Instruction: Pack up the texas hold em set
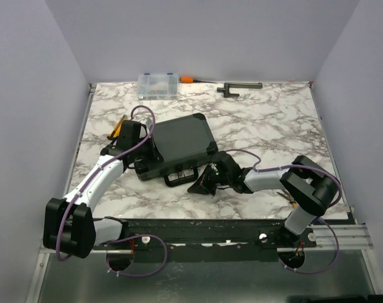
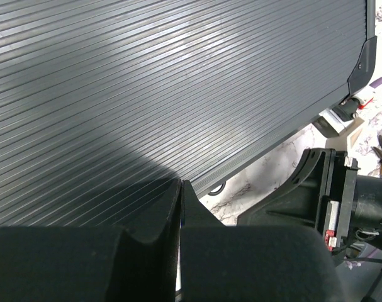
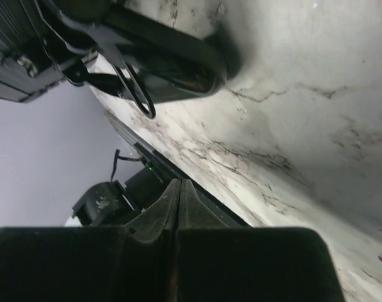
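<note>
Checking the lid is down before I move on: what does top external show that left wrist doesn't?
Top external only: the whole case closed, its handle on the near side, and the clear organizer box at the far edge. Left wrist only: the left gripper shut on nothing, right beside the ribbed lid. Both: the case lid and the marble table.

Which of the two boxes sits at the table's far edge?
The small clear organizer box, next to the orange-handled tool; the closed black case lies well in front of it.
</note>
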Available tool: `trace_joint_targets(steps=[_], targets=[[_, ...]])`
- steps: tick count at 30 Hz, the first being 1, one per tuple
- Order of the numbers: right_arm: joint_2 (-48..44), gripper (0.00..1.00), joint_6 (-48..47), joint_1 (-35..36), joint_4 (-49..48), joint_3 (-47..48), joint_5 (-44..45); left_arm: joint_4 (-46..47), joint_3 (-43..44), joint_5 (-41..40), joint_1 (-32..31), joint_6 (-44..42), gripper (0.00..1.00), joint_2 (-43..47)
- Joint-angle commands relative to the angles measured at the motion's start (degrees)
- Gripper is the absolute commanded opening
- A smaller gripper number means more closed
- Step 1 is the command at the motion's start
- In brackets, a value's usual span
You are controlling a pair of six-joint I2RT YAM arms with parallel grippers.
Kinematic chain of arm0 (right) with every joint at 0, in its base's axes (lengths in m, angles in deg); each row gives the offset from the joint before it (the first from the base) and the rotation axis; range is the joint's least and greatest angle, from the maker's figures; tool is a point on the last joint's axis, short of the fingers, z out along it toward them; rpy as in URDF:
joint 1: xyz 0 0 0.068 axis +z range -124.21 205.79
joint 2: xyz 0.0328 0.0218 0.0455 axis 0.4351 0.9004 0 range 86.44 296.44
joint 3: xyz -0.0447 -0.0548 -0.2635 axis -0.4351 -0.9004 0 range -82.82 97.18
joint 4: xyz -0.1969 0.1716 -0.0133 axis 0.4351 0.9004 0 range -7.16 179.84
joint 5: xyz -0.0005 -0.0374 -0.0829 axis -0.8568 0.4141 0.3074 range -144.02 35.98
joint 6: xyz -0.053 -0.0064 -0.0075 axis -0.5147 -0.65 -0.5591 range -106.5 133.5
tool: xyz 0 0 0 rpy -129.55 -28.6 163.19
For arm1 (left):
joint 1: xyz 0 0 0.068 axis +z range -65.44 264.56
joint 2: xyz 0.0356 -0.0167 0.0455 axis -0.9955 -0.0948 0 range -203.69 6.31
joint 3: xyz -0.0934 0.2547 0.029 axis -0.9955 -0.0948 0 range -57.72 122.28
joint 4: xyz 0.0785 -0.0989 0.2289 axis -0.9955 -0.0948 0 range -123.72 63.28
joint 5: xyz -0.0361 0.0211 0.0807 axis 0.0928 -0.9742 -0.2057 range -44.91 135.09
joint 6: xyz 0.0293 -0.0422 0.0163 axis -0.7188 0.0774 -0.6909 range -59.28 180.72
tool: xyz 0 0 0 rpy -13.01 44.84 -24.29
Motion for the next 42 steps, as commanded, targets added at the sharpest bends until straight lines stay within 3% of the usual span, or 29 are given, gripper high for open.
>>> trace_joint_targets(steps=[1, 24, 30, 42], targets=[[1.77, 0.01, 4.02, 0.41, -4.92, 1.48, 4.31, -6.69, -3.04, 0.98, 0.45, -3.12, 0.0, -0.86], [7.7, 0.01, 25.93, 4.45, -5.76, 0.56, 18.21, -6.28, -5.03, 1.65, 1.29, -5.59, 0.0, 0.4], [8.32, 0.01, 27.52, 4.81, -1.28, 3.2, 20.08, -6.16, -5.12, 1.67, 1.29, -5.61, 0.0, 0.58], [9.12, 0.01, 28.04, 4.9, -1.89, 5.15, 20.59, -6.08, -5.19, 1.75, 1.29, -5.65, 0.0, 0.61]])
